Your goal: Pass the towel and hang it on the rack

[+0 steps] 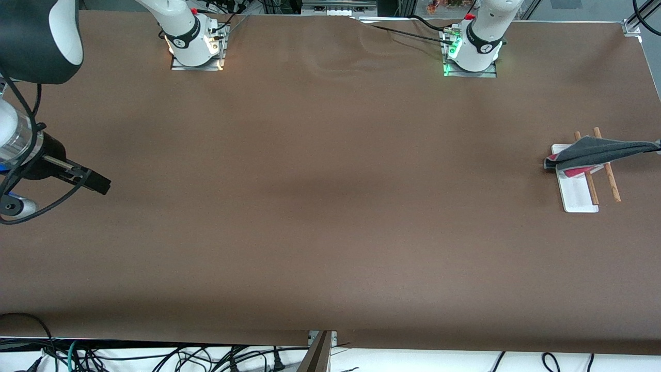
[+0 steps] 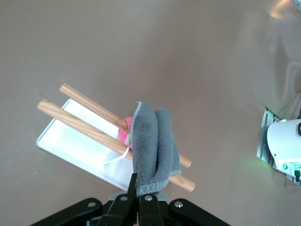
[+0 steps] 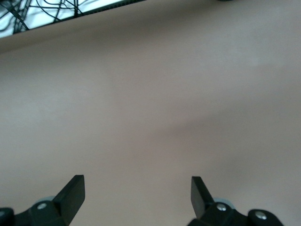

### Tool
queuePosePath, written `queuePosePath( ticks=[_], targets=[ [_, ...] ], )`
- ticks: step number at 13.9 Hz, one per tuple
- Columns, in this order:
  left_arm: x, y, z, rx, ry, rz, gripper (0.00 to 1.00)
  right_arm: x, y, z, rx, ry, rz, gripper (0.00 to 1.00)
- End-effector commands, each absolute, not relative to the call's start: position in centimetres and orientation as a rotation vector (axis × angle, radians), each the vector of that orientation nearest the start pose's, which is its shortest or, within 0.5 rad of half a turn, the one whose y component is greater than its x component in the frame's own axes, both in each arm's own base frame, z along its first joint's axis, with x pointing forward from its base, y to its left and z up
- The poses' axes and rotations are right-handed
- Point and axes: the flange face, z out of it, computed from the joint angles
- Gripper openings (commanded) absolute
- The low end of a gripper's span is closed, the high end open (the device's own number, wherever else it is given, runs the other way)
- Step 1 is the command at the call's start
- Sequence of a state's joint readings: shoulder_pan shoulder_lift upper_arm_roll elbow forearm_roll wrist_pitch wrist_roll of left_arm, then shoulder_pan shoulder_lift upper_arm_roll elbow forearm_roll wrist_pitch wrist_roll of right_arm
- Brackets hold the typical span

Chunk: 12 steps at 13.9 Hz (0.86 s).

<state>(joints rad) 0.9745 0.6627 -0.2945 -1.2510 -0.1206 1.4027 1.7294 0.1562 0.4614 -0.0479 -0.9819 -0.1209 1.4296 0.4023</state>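
The towel (image 2: 153,153) lies draped grey side up across the two wooden rods of the rack (image 2: 84,141), with a little pink showing beneath it. The rack stands on its white base at the left arm's end of the table (image 1: 330,206). The left gripper (image 2: 138,186), over the rack, has its fingers pinched tight on the towel's edge. The right gripper (image 3: 138,188) moves over bare table at the right arm's end, its fingers (image 3: 74,188) spread wide with nothing between them. No brand, label or readable writing shows on the towel, rack or grippers.
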Motion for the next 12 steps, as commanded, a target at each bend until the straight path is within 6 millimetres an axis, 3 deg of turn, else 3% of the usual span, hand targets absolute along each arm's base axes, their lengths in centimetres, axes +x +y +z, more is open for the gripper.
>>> queuePosePath(
  ticks=[1, 5, 6, 7, 8, 10, 12],
  targets=[
    [50.2, 46.2, 36.5, 2.232, -1.338, 0.155, 0.0, 66.4, 4.0, 60.7, -3.292, 0.337, 0.001, 1.0],
    [49.4, 48.6, 34.1, 2.245, -1.386, 0.181, 0.0, 66.2, -0.2, 60.6, -3.262, 0.283, 0.063, 1.0],
    [49.1, 49.0, 33.7, 2.259, -1.379, 0.179, 0.17, 65.4, -1.0, 61.9, -3.244, 0.238, 0.061, 1.0],
    [49.1, 49.2, 33.2, 2.268, -1.37, 0.178, 0.94, 64.9, -1.7, 61.6, -3.241, 0.181, 0.088, 1.0],
    [49.1, 49.4, 32.7, 2.272, -1.363, 0.181, 1.0, 64.0, -2.3, 61.6, -3.239, 0.147, 0.092, 1.0],
    [48.8, 49.7, 32.5, 2.28, -1.351, 0.175, 1.0, 61.4, -3.9, 61.2, -3.216, 0.17, 0.087, 1.0],
    [49.3, 50.3, 32.9, 2.327, -1.377, 0.196, 1.0, 58.4, -3.9, 60.2, -3.195, 0.179, 0.118, 1.0]
  ],
)
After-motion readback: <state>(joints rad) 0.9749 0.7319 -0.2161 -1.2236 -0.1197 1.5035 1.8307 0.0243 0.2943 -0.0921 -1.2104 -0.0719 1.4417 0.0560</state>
